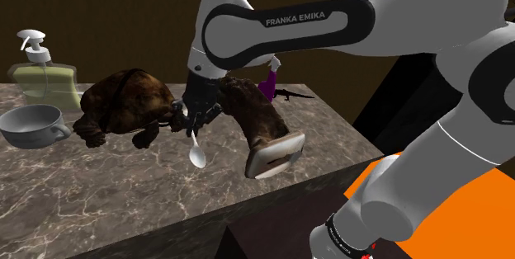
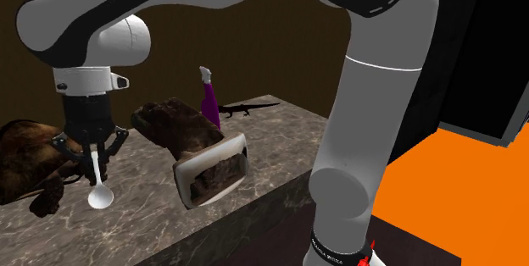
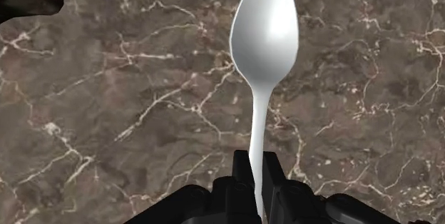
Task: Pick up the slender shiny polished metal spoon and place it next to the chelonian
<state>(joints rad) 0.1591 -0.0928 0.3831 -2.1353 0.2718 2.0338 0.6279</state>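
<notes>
Transport is nearly over, we judge: our hand (image 1: 191, 125) is clamped on the white spoon (image 1: 197, 156), which hangs bowl-down above the bench (image 1: 124, 204), just beside the turtle (image 1: 124, 105). Next we lower and release.

"franka emika" printed on the arm (image 1: 297, 20).

The handle end of the spoon (image 3: 262, 44) is hidden between the closed fingers of the gripper (image 3: 258, 169). Beside the boot (image 2: 199, 150), the turtle (image 2: 21, 158) is cut off by the second exterior view's left edge, and its boot-side end sits behind the gripper. Behind the boot, a purple bottle (image 1: 266, 86) shows just its top; the thin black figure (image 1: 294, 95) there is a lizard.
</notes>
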